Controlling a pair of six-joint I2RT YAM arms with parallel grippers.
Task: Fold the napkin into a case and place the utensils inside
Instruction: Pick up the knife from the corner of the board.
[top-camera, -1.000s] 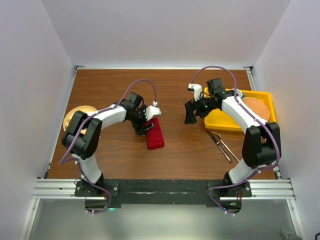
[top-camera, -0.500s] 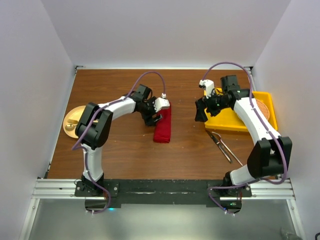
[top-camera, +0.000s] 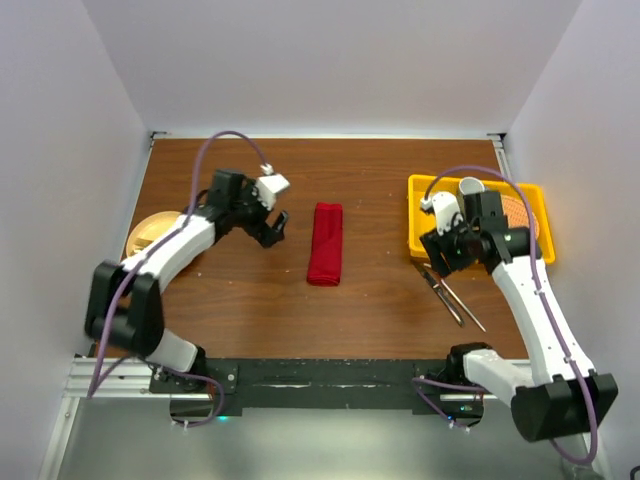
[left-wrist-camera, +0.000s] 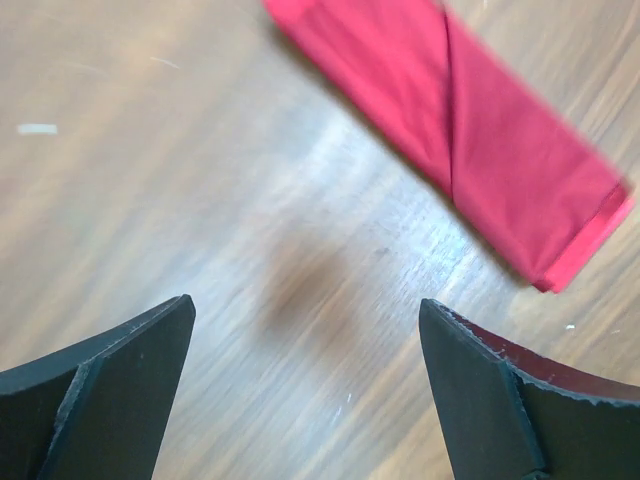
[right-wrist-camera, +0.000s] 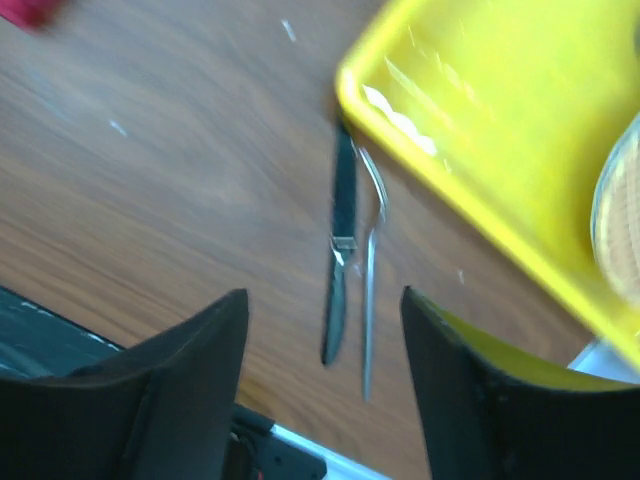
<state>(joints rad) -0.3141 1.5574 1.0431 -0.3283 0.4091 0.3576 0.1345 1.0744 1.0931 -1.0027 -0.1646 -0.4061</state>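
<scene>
Top: wood table (top-camera: 380, 180), white walls on 3 sides, red case (top-camera: 325, 244) flat mid-table, well apart from left gripper (top-camera: 272, 228) & right gripper (top-camera: 439, 258); L wrist: jaws wide over bare wood, case upper right; R wrist: jaws apart above utensils (right-wrist-camera: 338, 290) beside yellow tray (right-wrist-camera: 470, 120) edge.

Utensils (top-camera: 447, 293) right of case (top-camera: 325, 243), before tray (top-camera: 520, 185)

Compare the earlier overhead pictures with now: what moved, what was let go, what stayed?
The left gripper slid the case rightward, let it go and drew back left, open. The right gripper swung from mid-table toward the near right, over the utensils, jaws apart. The utensils and yellow tray stayed put.
</scene>
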